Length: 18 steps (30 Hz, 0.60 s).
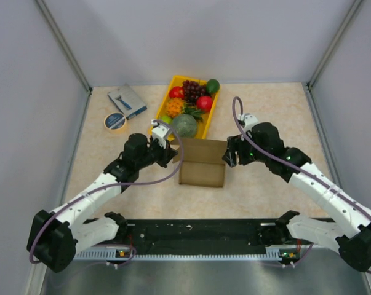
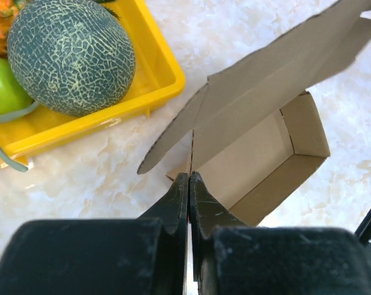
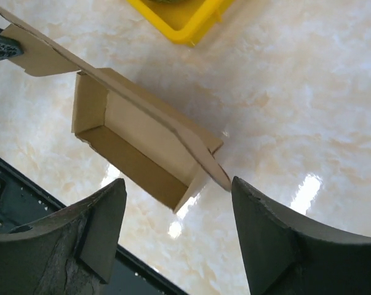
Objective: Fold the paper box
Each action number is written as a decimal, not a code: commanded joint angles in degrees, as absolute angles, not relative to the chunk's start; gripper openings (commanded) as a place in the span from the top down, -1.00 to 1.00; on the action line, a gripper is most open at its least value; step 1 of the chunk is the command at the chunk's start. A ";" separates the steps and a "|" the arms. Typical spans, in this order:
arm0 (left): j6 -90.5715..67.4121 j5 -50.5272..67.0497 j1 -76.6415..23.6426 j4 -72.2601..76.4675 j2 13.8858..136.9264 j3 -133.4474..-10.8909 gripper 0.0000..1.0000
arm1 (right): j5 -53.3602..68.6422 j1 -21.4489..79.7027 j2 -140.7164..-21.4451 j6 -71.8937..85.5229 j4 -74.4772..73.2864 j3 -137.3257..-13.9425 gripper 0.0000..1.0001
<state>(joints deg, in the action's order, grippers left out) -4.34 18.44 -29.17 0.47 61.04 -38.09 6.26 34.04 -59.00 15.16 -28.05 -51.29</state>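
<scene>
My left gripper [image 2: 189, 179] pinched shut, seemingly on a flap of the paper box [image 2: 259, 147], my right gripper [image 3: 178, 184] wide open, empty, at its corner.

The thin cardboard paper box [image 1: 202, 169] is plain brown, the smooth bench [image 1: 265, 117] cream with cloudy swirls, the plastic tray [image 2: 160, 67] yellow.

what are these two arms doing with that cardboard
The two arms are folding a brown paper box at the middle of the table. The left gripper is shut on the cardboard at one end, with a long flap raised over the tray-shaped part. The right gripper is open at the other end, holding nothing. The box is only partly formed.
</scene>
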 commanded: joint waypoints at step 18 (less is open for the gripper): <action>-2.81 8.61 -32.61 4.48 58.53 -33.57 1.00 | 9.84 33.31 -63.44 -21.17 -28.32 -56.61 -0.13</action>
